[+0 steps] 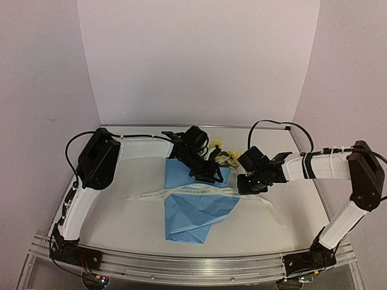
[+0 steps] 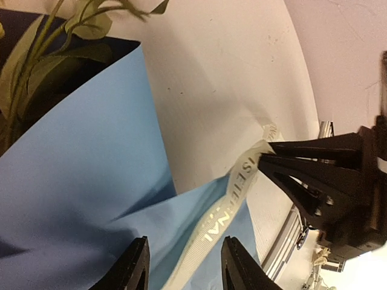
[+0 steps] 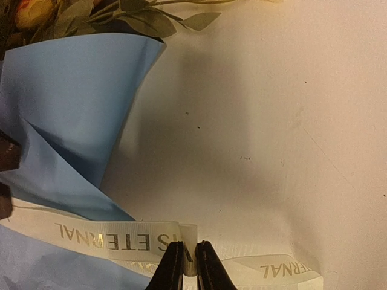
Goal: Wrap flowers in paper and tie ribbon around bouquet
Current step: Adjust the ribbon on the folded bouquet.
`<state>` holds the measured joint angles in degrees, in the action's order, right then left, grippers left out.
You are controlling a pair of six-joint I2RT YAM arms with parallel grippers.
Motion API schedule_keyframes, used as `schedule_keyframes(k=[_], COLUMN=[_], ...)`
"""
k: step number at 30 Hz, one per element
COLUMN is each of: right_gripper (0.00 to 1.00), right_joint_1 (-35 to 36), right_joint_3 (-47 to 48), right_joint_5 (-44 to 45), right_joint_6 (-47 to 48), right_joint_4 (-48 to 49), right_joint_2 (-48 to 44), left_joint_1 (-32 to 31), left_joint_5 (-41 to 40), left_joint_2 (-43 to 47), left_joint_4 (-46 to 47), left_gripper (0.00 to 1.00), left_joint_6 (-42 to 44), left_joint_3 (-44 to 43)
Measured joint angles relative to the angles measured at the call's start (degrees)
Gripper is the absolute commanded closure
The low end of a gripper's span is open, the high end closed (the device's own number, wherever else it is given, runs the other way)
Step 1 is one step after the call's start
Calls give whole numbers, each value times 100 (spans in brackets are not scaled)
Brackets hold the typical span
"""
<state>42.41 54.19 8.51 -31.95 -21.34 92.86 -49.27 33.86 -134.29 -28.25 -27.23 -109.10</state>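
From above I see the whole paper (image 1: pixel 192 214), one blue sheet folded round the stems on the counter (image 1: pixel 115 220). My wrist cameras catch only its far part. In return they read the gold lettering on the ribbon (image 3: pixel 103 238), which the overhead view blurs to faint marks. My right pincer (image 3: pixel 188 266) sits just off the paper's right edge, jaws nearly closed, nipping a raised fold of the ribbon between the tips. The left wrist view shows that same pinch from the side. My left pincer (image 2: pixel 184 269) hangs over the paper's far part, its fingers (image 2: pixel 136 269) moderately apart. The ribbon runs through the gap beneath them, and I cannot tell that it touches either pad. I count one sheet of paper, one ribbon and two pincers. The flowers (image 1: pixel 230 157) are a small bunch at the paper's far end, and I cannot number their sprigs. They show yellow blossoms from above and an orange-pink one in the right wrist view. The paper's long axis runs far to near, with the leafy open end farthest from me and the narrower end nearest. The ribbon lies crosswise over the paper's middle, its ends trailing onto the counter past the paper's left and right edges.
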Motion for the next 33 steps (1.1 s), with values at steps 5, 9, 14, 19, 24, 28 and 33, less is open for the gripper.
schedule_keyframes(k=[5, 9, 14, 19, 24, 28, 33], right_gripper=[90, 90, 90, 80, 67, 57, 46], right_joint_1=[0, 0, 14, 61, 108, 109, 109], right_joint_3=[-20, -129, -265, -280, -94, 190, 272], right_joint_5=[-8, -59, -223, -482, -491, -360, -131], right_joint_6=[-8, -11, -28, -19, -59, -199, -645], right_joint_4=[-61, -101, -215, -275, -393, -427, -518], right_joint_2=[0, 0, -23, -42, -39, -59, -392], left_joint_1=[87, 217, 294, 310, 308, 326, 504], left_joint_5=[-201, -335, -455, -501, -565, -844, -1300], left_joint_2=[-503, -532, -532, -532, -495, -48, 1149], left_joint_4=[-37, 9, 87, 175, 285, 444, 815], left_gripper=[58, 58, 58, 57, 48, 45, 44], left_joint_6=[-248, -438, -590, -671, -720, -714, -853], left_joint_3=[-157, -192, -192, -192, -147, 297, 1247])
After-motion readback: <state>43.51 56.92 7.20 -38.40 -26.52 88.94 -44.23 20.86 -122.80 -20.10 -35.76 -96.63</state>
